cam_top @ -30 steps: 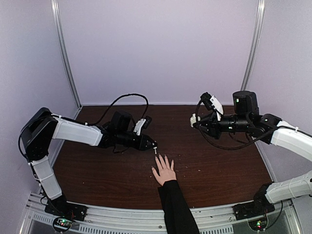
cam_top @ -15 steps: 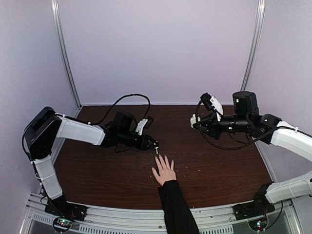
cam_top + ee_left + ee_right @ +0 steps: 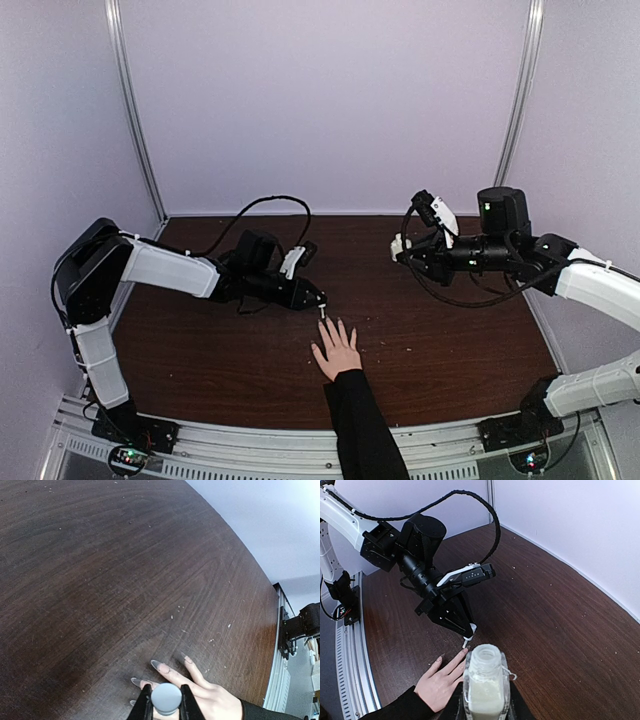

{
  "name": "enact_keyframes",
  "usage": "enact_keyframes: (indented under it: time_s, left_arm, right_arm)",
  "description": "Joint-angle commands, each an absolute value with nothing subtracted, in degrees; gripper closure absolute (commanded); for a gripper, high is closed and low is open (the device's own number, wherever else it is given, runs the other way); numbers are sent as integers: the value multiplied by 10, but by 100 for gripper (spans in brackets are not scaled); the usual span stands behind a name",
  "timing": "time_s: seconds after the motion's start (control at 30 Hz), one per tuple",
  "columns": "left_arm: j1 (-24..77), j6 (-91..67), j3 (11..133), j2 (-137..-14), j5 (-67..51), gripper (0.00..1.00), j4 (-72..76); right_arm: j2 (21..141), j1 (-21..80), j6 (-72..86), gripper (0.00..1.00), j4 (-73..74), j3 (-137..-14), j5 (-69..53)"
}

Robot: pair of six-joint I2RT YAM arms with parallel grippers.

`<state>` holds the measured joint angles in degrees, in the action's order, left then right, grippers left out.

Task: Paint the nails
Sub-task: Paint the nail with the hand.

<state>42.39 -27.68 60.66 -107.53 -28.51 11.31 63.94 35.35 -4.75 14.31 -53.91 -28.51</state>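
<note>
Top external view: painting under way, brush at the fingertips.
The left gripper (image 3: 319,299) is clamped on the white brush cap (image 3: 166,698), just over the nails (image 3: 156,664) of the hand (image 3: 337,350) lying flat near the table's (image 3: 450,340) front edge; the right gripper (image 3: 403,250) grips the open bottle (image 3: 485,685). Which nails are coated, I cannot tell.

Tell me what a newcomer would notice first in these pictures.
A person's hand in a black sleeve lies flat, fingers spread, on the dark table near its front edge. The robot's left hand holds a white-capped brush by the nails, and its right hand, raised over the table's right side, holds an open bottle.
</note>
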Motion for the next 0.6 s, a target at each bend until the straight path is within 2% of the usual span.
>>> enact_keyframes:
  time_s: [0.0,0.57]
  left_arm:
    - [416,-268,621,-1087,-293,100,118]
    - [412,-267,627,-1100,-296,100,111]
  right_arm:
    - [640,350,-51,100,125,-536,-282]
    - [643,349,-50,100,125,-536,-282]
